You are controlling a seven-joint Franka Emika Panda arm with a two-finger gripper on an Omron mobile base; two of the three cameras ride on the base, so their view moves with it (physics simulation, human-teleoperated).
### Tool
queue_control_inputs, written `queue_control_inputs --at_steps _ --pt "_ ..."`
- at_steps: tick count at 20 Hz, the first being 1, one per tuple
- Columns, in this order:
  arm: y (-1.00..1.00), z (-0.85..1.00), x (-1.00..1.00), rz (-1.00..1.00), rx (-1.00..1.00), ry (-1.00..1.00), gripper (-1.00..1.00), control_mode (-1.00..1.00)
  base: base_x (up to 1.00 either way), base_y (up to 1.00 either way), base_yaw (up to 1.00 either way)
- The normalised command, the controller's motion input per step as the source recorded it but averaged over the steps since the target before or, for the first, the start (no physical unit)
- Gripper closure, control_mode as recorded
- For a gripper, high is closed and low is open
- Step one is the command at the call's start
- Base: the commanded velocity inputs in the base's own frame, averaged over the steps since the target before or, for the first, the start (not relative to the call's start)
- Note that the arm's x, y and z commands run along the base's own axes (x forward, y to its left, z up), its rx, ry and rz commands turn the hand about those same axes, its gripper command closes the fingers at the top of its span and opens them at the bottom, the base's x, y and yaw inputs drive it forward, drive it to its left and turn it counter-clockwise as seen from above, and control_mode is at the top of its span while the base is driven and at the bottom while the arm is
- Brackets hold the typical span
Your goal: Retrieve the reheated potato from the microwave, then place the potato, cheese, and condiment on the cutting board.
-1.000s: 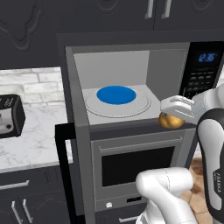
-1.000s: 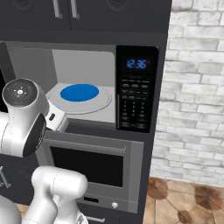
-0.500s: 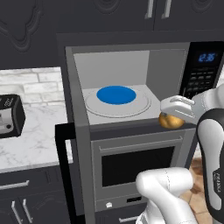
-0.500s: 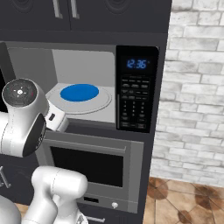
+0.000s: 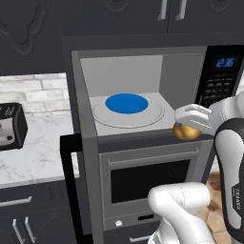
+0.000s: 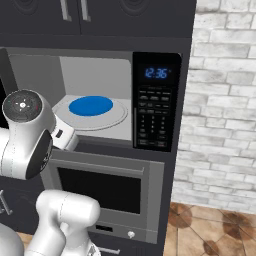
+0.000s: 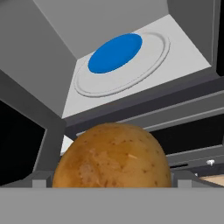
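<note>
Left base view unchanged, potato [image 5: 187, 132] stays clamped in wide-spread jaws, outside microwave [image 5: 143, 95] opening

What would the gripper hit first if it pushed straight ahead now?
The potato sits right between the gripper's tips, so it meets that at once. Beyond it probably lies the microwave's front sill, though depth is unclear.

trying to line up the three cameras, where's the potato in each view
Left base view: the potato sits at right, under the white gripper, just outside the microwave opening.
Right base view: I cannot make it out; the arm stands before that spot.
Hand view: the potato is at bottom centre, up close.
Shared landmark: the blue plate on the turntable.
</note>
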Motion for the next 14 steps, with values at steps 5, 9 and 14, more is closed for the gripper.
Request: queue_control_inputs --at_steps 5,9,14 --pt "0.0 0.0 0.0 0.0 0.0 0.0 1.0 1.0 0.0 0.0 0.0" --pt "0.0 0.0 0.0 0.0 0.0 0.0 1.0 1.0 -0.01 0.0 0.0" --pt "0.0 0.0 0.0 0.0 0.0 0.0 1.0 1.0 -0.06 -0.02 0.0"
